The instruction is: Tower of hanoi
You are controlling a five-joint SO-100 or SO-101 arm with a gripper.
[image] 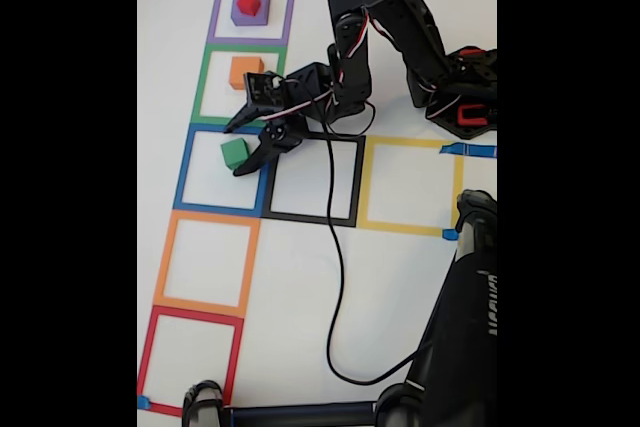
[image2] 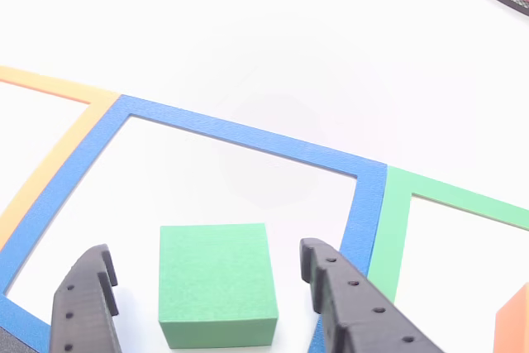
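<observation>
Gripper [image2: 207, 274] spread wide, nothing held. Green block [image2: 216, 283] sits bottom centre of the other view, between the two fingers, gaps both sides, faces roughly square to them. Fixed view: same block [image: 235, 153] mid-left inside the blue tape square [image: 184, 167], gripper [image: 252, 142] just right of it. Next move likely backing off a little to the right, still open. Red block [image: 248, 1] on purple block [image: 243, 15], upper left; orange block [image: 245, 71] below.

The arm [image: 385, 27] is matte black plastic with red and white servo wires along its links. Its gripper [image2: 207, 266] has 2 dark grey fingers [image2: 347, 299] dotted with small holes.
</observation>
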